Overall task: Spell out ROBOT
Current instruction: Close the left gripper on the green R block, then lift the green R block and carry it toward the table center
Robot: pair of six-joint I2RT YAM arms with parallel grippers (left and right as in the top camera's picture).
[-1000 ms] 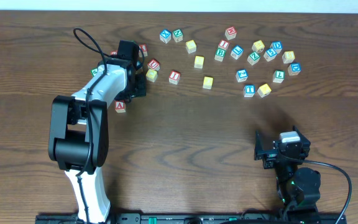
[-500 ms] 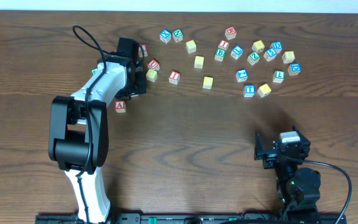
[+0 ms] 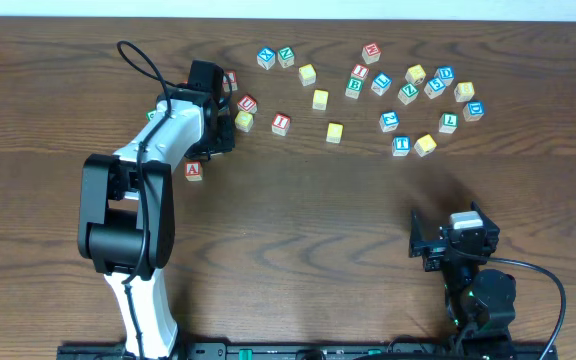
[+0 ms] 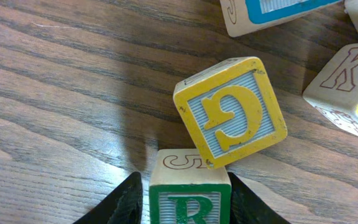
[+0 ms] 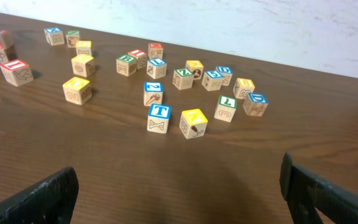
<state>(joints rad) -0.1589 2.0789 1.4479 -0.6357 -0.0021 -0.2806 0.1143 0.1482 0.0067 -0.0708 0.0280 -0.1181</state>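
Closing on green R cube (image 4: 189,208), left end effector (image 4: 188,183); yellow G cube (image 4: 230,112) touching.

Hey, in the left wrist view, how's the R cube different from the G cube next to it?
The R cube has a green frame; the G cube a yellow one. The R cube sits square between the fingers of the left gripper; the G cube lies askew, outside them. Both are wooden letter cubes.
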